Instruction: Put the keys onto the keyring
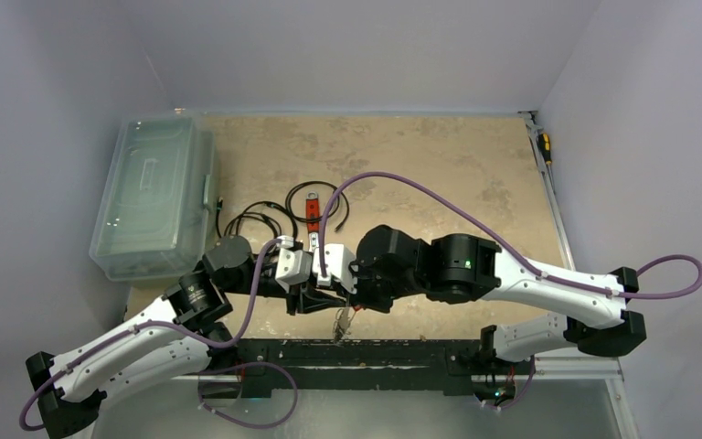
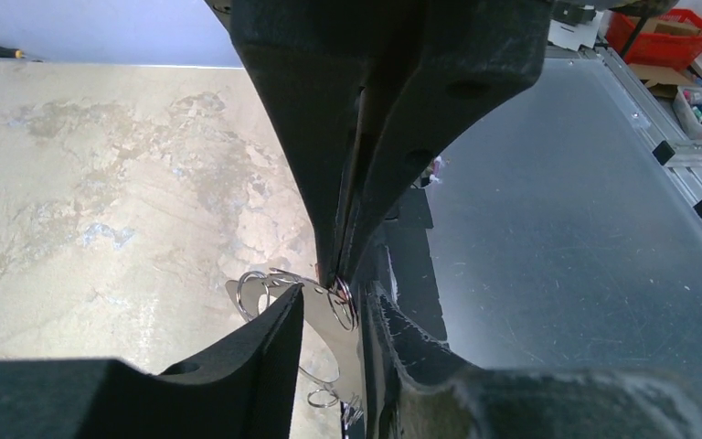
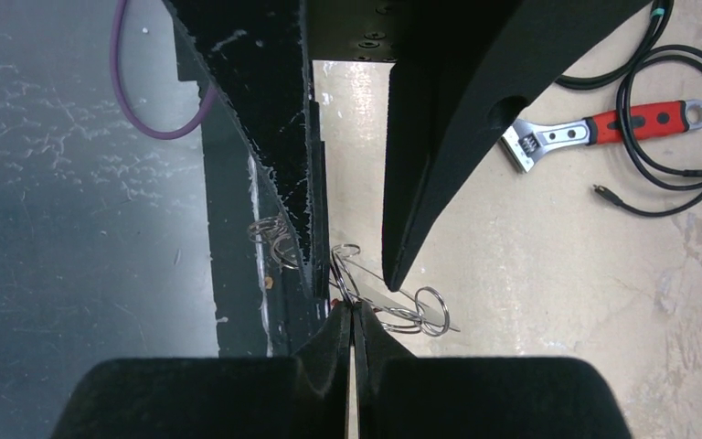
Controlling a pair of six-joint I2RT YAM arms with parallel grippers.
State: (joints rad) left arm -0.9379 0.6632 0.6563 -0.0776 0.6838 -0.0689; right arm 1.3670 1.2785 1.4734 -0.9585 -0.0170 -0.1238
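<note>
Two grippers meet tip to tip above the near edge of the table [image 1: 420,155], and the job between them is fine threading, so we would go slowly. Our right gripper [image 3: 352,315] is pinched fully together on a thin silvery strand, which we take for the wire of the keyring [image 3: 370,279]. The wire slants away from its tips, with several small loops crowded on or beside it. Our left gripper [image 2: 331,315] stands narrowly apart, its two fingers bracketing a flat bright blade among the keys [image 2: 327,343]; we cannot tell whether both pads touch it. The bunch hangs in the air just below the two tips, well apart from the red-handled wrench [image 3: 603,123] and the black cables [image 3: 686,174] farther back. To do this step well, we judge that the left should take the key flat across its faces, close to its hole, so it cannot swivel, while the right holds firm. We should bring the hole to the wire's free end along the wire's own line; that end is hidden here, so finding it comes first. A slack pinch could drop the bunch over the table's edge.
</note>
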